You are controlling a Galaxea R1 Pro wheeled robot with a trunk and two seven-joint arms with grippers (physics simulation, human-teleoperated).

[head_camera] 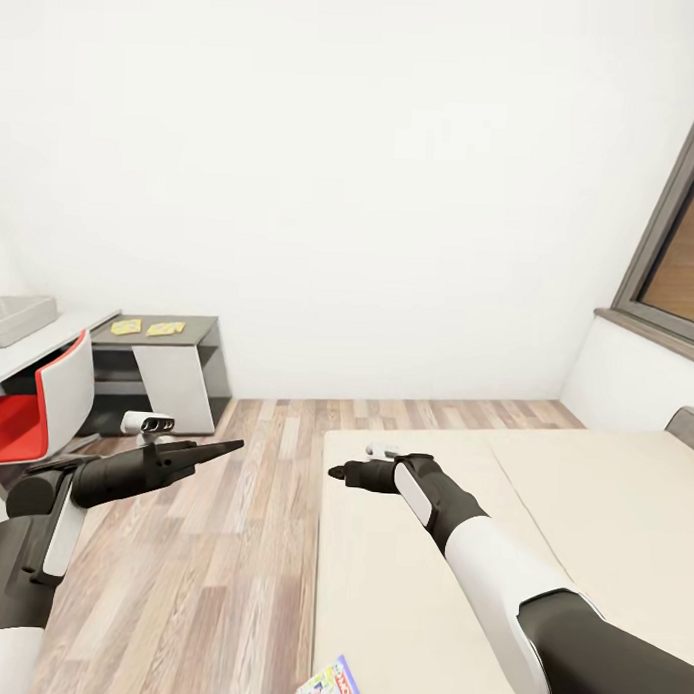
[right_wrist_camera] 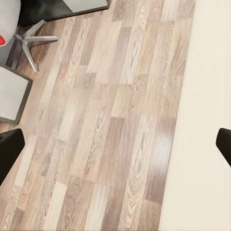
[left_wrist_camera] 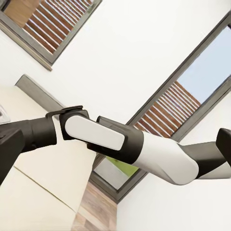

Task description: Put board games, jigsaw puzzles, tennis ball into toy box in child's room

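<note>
A colourful blue and white board game (head_camera: 330,686) lies on the beige bed (head_camera: 409,589), at its near corner by the view's lower edge. The grey toy box (head_camera: 16,317) stands on the white table (head_camera: 49,343) at far left. Two yellow jigsaw puzzles (head_camera: 126,326) (head_camera: 166,329) lie flat on a lower grey desk beside it. My left gripper (head_camera: 228,446) hangs open over the floor. My right gripper (head_camera: 335,472) is open over the bed's left edge, its fingertips (right_wrist_camera: 9,149) wide apart above floor and mattress. The tennis ball is out of view.
A red and white swivel chair (head_camera: 45,402) stands in front of the table. Wood-plank floor (head_camera: 200,542) runs between desk and bed. A grey-framed window (head_camera: 670,268) sits in the right wall. My right forearm (left_wrist_camera: 115,139) crosses the left wrist view.
</note>
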